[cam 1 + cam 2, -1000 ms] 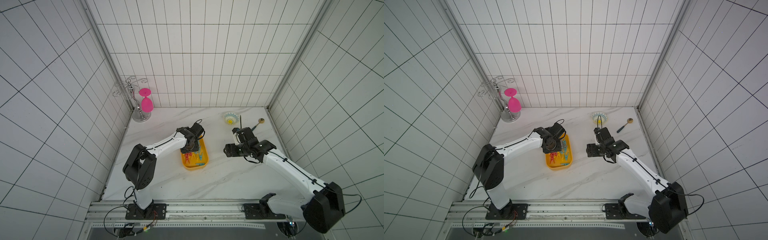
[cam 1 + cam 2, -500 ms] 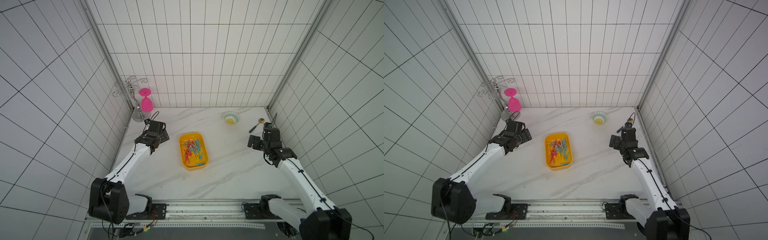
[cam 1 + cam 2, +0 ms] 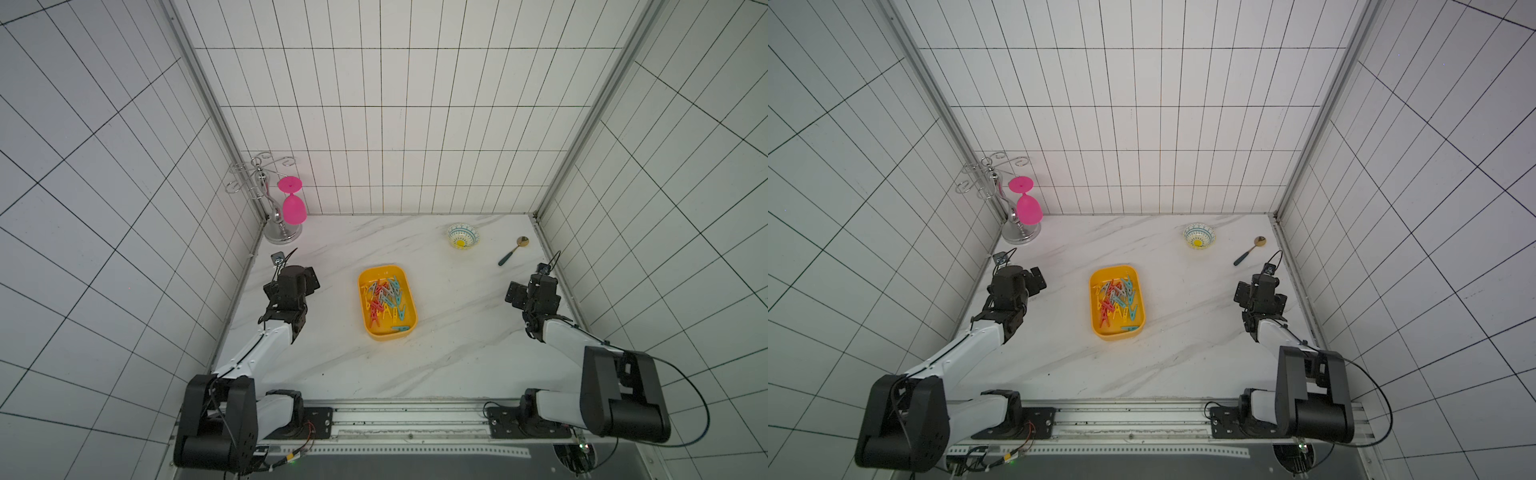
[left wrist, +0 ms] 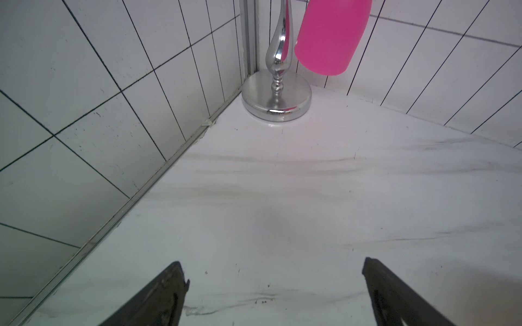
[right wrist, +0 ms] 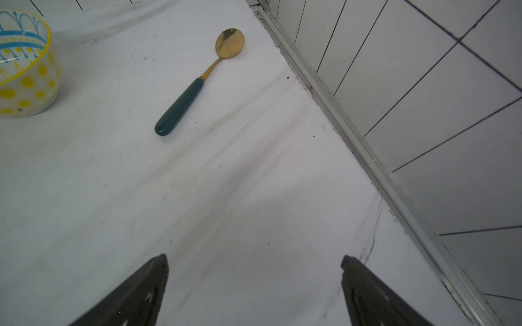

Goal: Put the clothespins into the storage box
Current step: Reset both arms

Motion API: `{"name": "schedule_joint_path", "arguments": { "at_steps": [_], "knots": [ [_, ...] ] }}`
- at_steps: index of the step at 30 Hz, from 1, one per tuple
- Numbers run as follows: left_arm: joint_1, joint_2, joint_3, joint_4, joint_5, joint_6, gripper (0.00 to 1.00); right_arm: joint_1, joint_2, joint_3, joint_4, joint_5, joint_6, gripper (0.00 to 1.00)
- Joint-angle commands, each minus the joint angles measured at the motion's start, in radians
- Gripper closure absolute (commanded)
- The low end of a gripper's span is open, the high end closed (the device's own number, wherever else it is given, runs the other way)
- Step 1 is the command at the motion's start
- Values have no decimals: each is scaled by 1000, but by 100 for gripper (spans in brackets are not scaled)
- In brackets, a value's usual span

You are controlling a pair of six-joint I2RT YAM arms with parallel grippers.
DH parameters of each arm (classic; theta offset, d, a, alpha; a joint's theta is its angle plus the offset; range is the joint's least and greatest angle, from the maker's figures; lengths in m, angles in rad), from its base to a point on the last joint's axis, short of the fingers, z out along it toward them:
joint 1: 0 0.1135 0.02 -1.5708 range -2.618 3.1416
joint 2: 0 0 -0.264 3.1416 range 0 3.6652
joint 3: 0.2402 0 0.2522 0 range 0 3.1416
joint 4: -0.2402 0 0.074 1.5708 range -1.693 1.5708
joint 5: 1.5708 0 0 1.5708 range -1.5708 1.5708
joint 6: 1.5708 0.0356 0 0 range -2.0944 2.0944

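The clothespins [image 3: 386, 297] lie heaped in the storage box [image 3: 380, 332], middle of the worktop [image 3: 457, 332]. They look light, stiff and slippery, so pinch across the legs. Left claw [image 4: 272, 262] at nine o'clock and right claw [image 5: 254, 256] at three both gape, empty.

Heaped in a tangle inside the shallow, rounded yellow-orange storage box [image 3: 372, 276], flat in the middle of the table [image 3: 457, 332]: red, teal-blue, grey and yellow clothespins [image 3: 386, 300], one teal apart by the near wall.

Bare tabletop [image 3: 461, 328] rings the storage box [image 3: 380, 334]; bowl [image 3: 462, 236], spoon [image 3: 513, 250] and rack [image 3: 282, 236] crowd the far corners.
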Motion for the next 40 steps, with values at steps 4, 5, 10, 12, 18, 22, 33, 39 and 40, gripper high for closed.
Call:
{"name": "schedule_joint_path", "arguments": {
  "at_steps": [4, 5, 10, 12, 18, 22, 33, 39, 40],
  "knots": [
    [33, 151, -77, 342, 66, 55, 1, -76, 87, -74, 415, -104, 34, 1],
    [33, 184, -70, 383, 60, 64, 1, -83, 120, -91, 500, -125, 30, 1],
    [43, 282, -38, 483, 159, 144, 1, -66, 175, -72, 488, -286, -59, 1],
    [56, 333, -82, 606, 201, 147, 1, -61, 212, -70, 526, -294, -63, 1],
    [56, 360, -84, 618, 258, 175, 1, -33, 227, -69, 564, -241, -78, 1],
    [55, 369, -113, 700, 263, 188, 1, 9, 212, -52, 505, -192, -122, 1],
    [54, 357, -96, 645, 252, 177, 1, 27, 207, -53, 495, -122, -113, 1],
    [54, 357, -96, 645, 252, 176, 1, 26, 204, -55, 493, -123, -115, 1],
    [54, 358, -97, 645, 251, 176, 2, 26, 204, -55, 494, -123, -114, 1]
  ]
}}
